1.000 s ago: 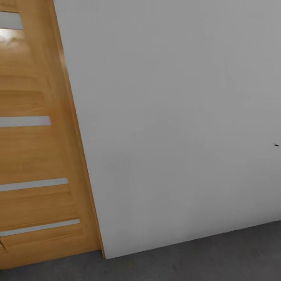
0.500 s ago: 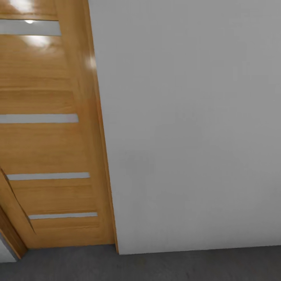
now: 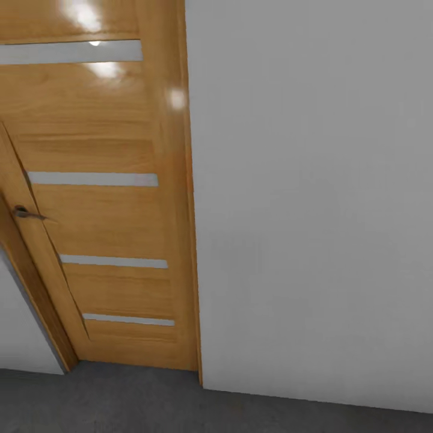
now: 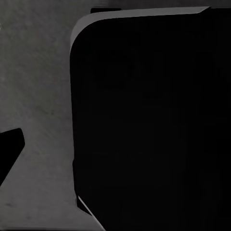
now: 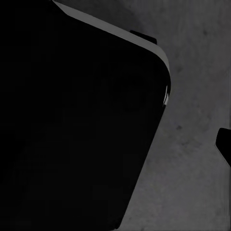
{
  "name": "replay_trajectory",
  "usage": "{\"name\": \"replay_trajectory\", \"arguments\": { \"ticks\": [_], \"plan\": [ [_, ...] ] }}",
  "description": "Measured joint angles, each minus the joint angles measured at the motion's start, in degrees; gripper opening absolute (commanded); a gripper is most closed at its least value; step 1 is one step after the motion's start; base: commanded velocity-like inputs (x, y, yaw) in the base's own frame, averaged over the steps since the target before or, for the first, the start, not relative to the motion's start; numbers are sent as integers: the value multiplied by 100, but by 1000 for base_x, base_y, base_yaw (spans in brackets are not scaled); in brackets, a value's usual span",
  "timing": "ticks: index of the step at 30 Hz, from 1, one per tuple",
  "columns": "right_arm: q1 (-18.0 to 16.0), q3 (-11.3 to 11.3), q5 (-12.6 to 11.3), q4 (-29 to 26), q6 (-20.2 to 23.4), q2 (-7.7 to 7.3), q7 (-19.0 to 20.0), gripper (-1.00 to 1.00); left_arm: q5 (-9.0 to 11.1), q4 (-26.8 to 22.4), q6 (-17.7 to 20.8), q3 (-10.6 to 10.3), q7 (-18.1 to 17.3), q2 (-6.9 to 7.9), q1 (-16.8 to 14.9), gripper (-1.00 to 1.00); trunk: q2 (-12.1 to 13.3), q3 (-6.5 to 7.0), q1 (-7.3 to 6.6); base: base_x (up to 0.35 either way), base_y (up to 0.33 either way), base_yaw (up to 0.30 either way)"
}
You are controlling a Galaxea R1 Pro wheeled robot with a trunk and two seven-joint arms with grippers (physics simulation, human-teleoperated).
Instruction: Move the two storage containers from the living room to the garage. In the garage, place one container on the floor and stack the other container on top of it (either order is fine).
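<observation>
Dark grey mottled concrete floor [image 3: 120, 403] runs along the bottom of the head view, from about seven o'clock across to five, so by the look of it we are in the garage or at its edge. Both wrist cameras look down on that same floor [image 4: 38, 96], and each has a big black rounded-corner shape [image 4: 149, 120] across most of its picture; what that shape [image 5: 72, 120] is I cannot tell, robot body or something else. A small dark tip [image 4: 9, 154] pokes in at one edge of the left wrist view and another [image 5: 224, 144] in the right wrist view, but whether either pincer is spread or closed, or carrying anything, cannot be told from these. Further off, at ten o'clock, stands a wooden door [image 3: 102, 210] with pale horizontal strips and a lever handle [image 3: 24, 212], and a plain pale grey wall [image 3: 313, 198] fills the view from twelve round to four. No orange-red bin anywhere here, so where the two storage containers are is an open question. When one does come to hand, I would expect thin stiff walls, light weight, smooth and a bit slippery; taking it by the rim on opposite walls seems the safest hold.
</observation>
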Motion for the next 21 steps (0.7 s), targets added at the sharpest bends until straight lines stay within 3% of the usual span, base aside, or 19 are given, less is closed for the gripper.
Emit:
{"name": "replay_trajectory", "arguments": {
  "ticks": [21],
  "plan": [
    [0,0,2,-2,-5,2,0,100,1,-9,-1,120,0,4,0,100,0,0,0,0,0,294]
  ]
}}
